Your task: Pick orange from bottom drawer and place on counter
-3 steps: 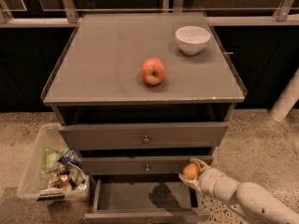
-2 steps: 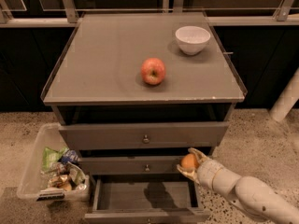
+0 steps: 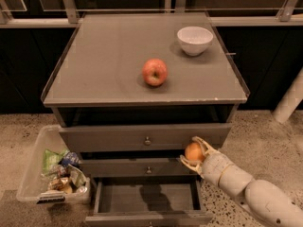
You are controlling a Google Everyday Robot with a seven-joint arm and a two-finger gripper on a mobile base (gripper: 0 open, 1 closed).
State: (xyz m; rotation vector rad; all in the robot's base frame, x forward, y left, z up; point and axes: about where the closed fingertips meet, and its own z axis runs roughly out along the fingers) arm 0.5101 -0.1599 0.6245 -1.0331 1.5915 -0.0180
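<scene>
The end effector (image 3: 195, 153) is clamping the orange (image 3: 193, 152) below the tabletop's (image 3: 104, 65) front-right corner. The arm (image 3: 246, 188) is slanting up from lower right.

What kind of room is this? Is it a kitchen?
Probably a kitchen-like corner, maybe a test one. A cabinet's counter holds an apple and a white bowl. A bin of snack packets sits on the floor. The robot's tool grips an orange near the right end of the drawers.

counter (image 3: 104, 65) | apple (image 3: 155, 72) mid | white bowl (image 3: 194, 40) back-right, seemingly ceramic | gripper (image 3: 190, 151) clasping orange (image 3: 194, 152) below front-right edge
</scene>
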